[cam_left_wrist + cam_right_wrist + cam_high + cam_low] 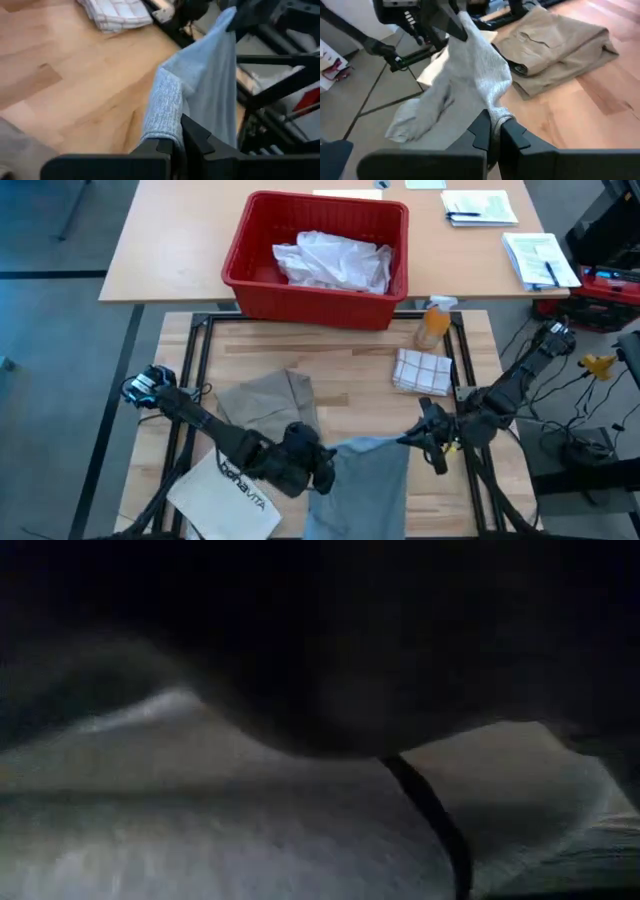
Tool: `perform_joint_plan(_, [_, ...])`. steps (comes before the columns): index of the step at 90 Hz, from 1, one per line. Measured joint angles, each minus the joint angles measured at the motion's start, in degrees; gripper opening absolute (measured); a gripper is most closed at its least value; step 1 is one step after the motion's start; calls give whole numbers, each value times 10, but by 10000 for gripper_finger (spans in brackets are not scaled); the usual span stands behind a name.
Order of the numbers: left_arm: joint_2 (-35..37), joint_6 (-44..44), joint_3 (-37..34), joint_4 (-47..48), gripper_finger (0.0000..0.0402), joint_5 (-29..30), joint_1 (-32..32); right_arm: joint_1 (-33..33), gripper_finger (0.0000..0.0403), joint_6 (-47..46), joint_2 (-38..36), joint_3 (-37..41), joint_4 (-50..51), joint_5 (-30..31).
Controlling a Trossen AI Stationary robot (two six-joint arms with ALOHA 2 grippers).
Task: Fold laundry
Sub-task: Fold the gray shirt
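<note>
We see the grey T-shirt stretched between both grippers at the table's near edge, its lower part hanging past the edge: the left gripper is clamped on one bunched edge and the right gripper is clamped on the other. The folded khaki piece lies on the table beside the left arm, near the bag. White laundry sits in the red basket behind.
</note>
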State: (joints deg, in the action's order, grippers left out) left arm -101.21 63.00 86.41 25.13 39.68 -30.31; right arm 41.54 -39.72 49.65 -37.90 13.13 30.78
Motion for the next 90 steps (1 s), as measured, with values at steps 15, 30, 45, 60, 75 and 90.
perform_joint_plan(15, [8, -15, -13, 25, 0, -16, 30, -38, 0, -13, -47, 41, 0, -36])
perform_joint_plan(30, [20, -20, -71, -18, 0, -51, 63, -85, 0, -29, -89, 75, 0, -84])
perform_joint_plan(45, [33, -26, -131, -103, 0, -89, 92, -141, 0, -27, -111, 104, 0, -146])
perform_joint_plan(60, [41, -30, -184, -164, 0, -122, 126, -213, 0, -10, -116, 124, -3, -221])
perform_joint_plan(75, [54, -38, -217, -170, 0, -151, 152, -295, 0, 26, -122, 140, -16, -291])
perform_joint_plan(90, [58, -57, -230, -187, 0, -169, 178, -385, 0, 64, -126, 152, -32, -376])
